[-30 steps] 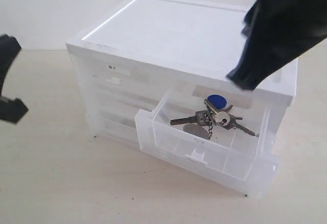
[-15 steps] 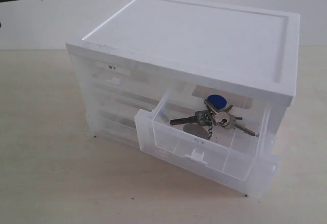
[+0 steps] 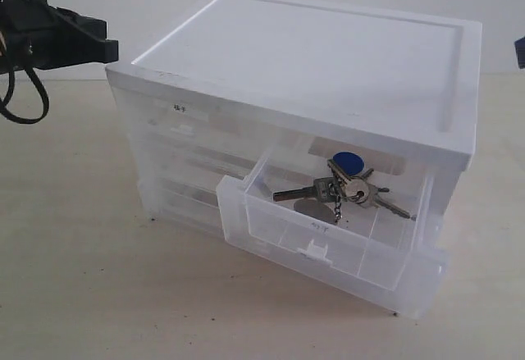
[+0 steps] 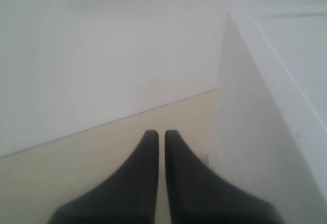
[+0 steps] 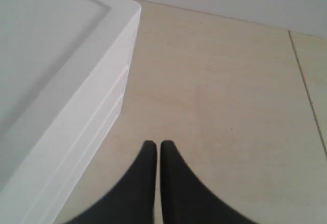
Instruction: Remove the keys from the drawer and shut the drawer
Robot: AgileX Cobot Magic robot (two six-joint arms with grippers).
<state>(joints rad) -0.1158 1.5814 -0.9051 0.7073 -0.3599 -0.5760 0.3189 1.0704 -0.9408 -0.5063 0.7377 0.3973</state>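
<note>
The drawer [image 3: 328,245] stands pulled out of the white cabinet [image 3: 328,56] at its front right. Inside it lie the keys [image 3: 349,186], silver with a round blue tag. My left gripper [image 4: 161,133] is shut with nothing in it; in the exterior view it [image 3: 105,48] hovers by the cabinet's upper left corner, far from the drawer. My right gripper [image 5: 155,143] is shut and empty, over bare table beside the cabinet's far right corner. Only a dark sliver of that arm [image 3: 520,51] shows at the exterior view's right edge.
The cabinet holds other translucent drawers, all pushed in, including a half-width one [image 3: 184,126] left of the open drawer. It stands on a pale wooden table [image 3: 82,278]. A white wall [image 4: 102,55] runs behind, and a black cable [image 3: 20,97] hangs from the left arm.
The right arm has left the space above the cabinet and gone off to the right, its gripper closing. The left arm sank and came in to the cabinet's upper left corner.
</note>
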